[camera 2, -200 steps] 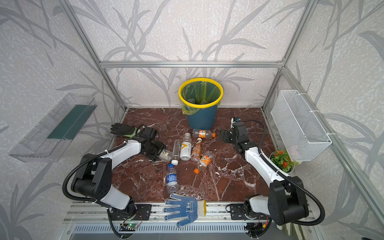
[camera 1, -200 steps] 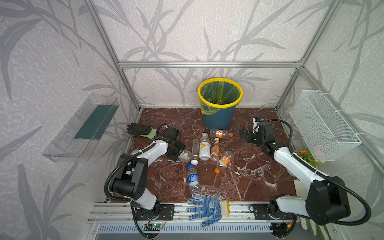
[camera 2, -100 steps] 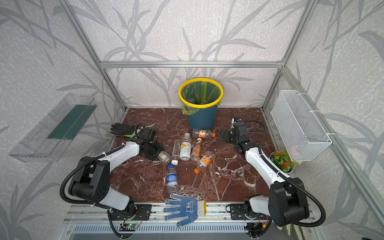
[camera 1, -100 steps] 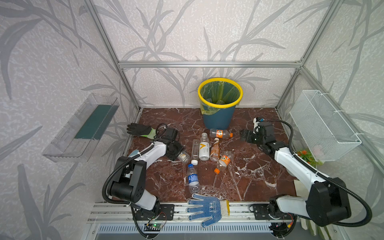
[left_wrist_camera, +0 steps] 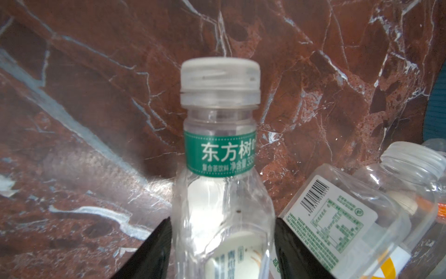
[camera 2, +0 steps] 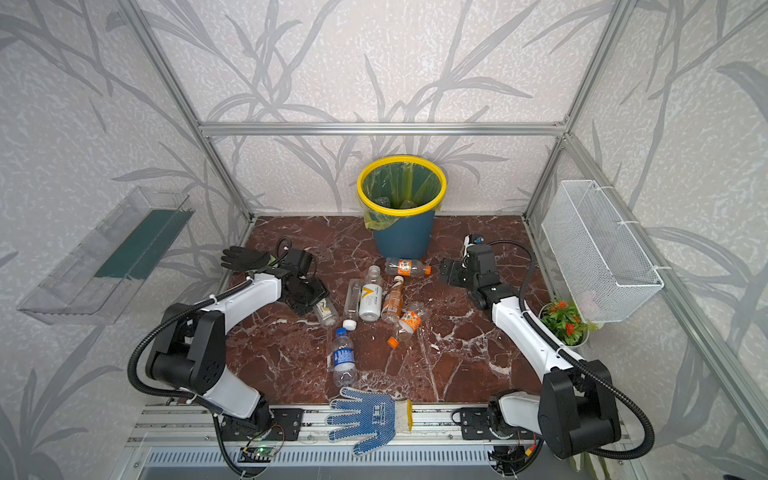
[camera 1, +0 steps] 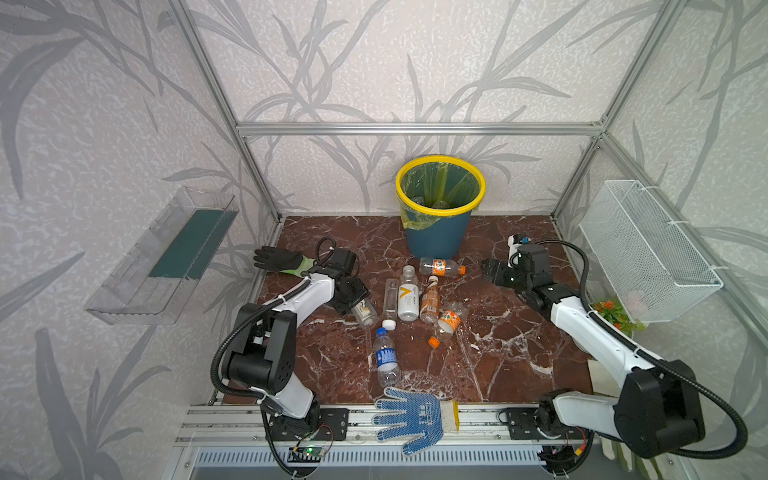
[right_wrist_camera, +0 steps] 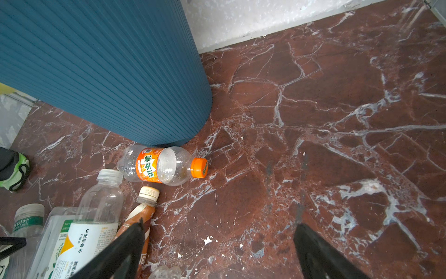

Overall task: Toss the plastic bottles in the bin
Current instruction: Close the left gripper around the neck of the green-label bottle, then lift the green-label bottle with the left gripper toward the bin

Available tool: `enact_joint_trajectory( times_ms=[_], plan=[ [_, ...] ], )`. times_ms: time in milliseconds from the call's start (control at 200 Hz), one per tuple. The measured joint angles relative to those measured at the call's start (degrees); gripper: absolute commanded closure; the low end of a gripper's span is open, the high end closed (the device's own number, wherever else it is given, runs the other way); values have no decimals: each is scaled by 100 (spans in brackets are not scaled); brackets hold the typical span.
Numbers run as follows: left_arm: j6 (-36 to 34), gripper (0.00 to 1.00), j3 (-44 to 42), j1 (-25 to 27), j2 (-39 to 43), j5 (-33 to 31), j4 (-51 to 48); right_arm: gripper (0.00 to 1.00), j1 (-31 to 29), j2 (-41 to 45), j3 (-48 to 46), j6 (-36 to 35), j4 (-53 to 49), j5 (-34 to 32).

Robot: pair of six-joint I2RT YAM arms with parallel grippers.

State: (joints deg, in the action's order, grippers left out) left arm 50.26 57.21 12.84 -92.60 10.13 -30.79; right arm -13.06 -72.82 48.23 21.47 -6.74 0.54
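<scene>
Here's the green-label bottle (left_wrist_camera: 220, 154), clamped in the left gripper (left_wrist_camera: 222, 222). Both black fingers press its clear sides below the shoulder, with the cap pointing away. That mid-body pinch looks chosen to carry it lengthwise to the bin (camera 1: 436, 237), which stands at the far middle of the marble floor (camera 1: 519, 353). From above, the bottle sits at the left edge of the bottle pile, nearer than the bin. Over on the right, the right gripper (right_wrist_camera: 218, 224) hangs with jaws spread wide and nothing between them. It faces the orange-label bottle (right_wrist_camera: 164, 165), which lies on its side right at the bin's foot; my read is that it's lining up the next pick. Between the arms lie the white-label bottle (camera 1: 408, 296) and the brown bottle (camera 1: 431, 300), with the blue-label bottle (camera 1: 385, 358) nearer. Whether the gripped bottle is off the floor is hard to call. Its lower half is cut off in the wrist view, and the wrist covers the grasp from above. Pale shapes show through the bin's liner, too dim to name.
</scene>
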Motion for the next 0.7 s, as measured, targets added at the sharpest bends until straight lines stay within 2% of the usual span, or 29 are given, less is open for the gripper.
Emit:
enact_joint_trajectory(
  times_ms=[200, 430, 700],
  plan=[
    [-354, 23, 92, -4, -181, 26, -225, 3, 4, 76, -66, 2, 7, 0],
    [-527, 22, 114, 15, -247, 37, -433, 3, 4, 74, -151, 63, 28, 7],
    [-645, 38, 212, 74, -459, 39, -472, 3, 24, 74, -155, 96, 50, 7]
  ],
)
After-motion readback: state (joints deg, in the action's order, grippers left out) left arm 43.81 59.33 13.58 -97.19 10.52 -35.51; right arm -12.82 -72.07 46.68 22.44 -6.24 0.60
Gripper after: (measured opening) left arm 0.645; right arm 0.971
